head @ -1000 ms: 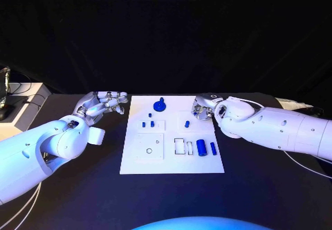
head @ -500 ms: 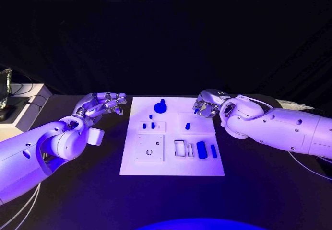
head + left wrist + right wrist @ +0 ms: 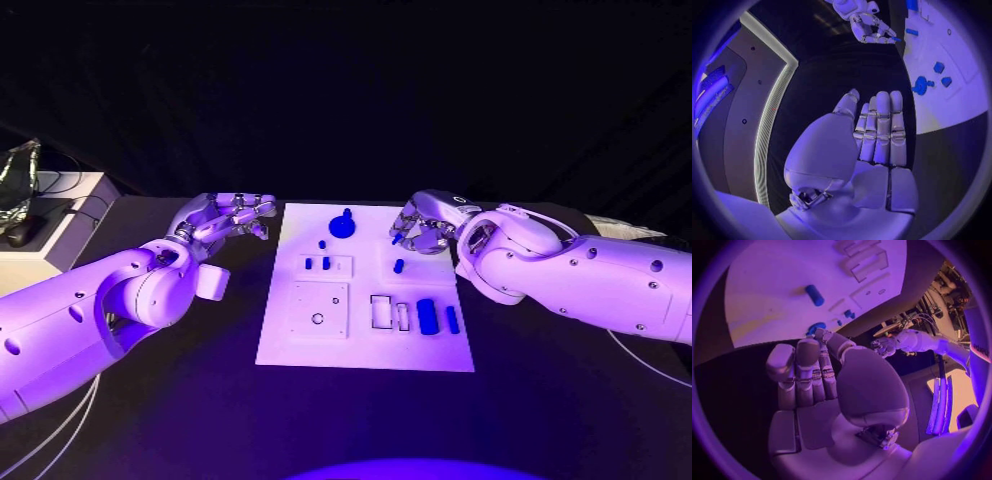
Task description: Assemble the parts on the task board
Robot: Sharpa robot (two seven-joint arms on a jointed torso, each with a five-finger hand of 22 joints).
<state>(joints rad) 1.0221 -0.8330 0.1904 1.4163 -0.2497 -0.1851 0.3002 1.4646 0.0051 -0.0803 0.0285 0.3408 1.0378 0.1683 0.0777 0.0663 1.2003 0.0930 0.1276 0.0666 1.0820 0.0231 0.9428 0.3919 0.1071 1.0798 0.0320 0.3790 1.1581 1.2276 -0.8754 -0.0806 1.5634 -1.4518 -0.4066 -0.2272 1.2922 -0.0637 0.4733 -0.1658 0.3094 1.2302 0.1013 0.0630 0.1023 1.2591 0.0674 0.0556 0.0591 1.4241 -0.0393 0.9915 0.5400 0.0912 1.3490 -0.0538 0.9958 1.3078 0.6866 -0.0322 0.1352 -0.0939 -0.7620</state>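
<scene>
Right robot hand [image 3: 418, 228] edged inward pinching one part [image 3: 397, 238]; seven remain.

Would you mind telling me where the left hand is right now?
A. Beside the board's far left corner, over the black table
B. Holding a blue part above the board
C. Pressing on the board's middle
A: the left hand is beside the task board near its far left corner, holding nothing.

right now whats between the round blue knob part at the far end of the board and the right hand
In the head view, only bare white task board lies between the round blue part and the right hand, which pinches a small blue part.
</scene>
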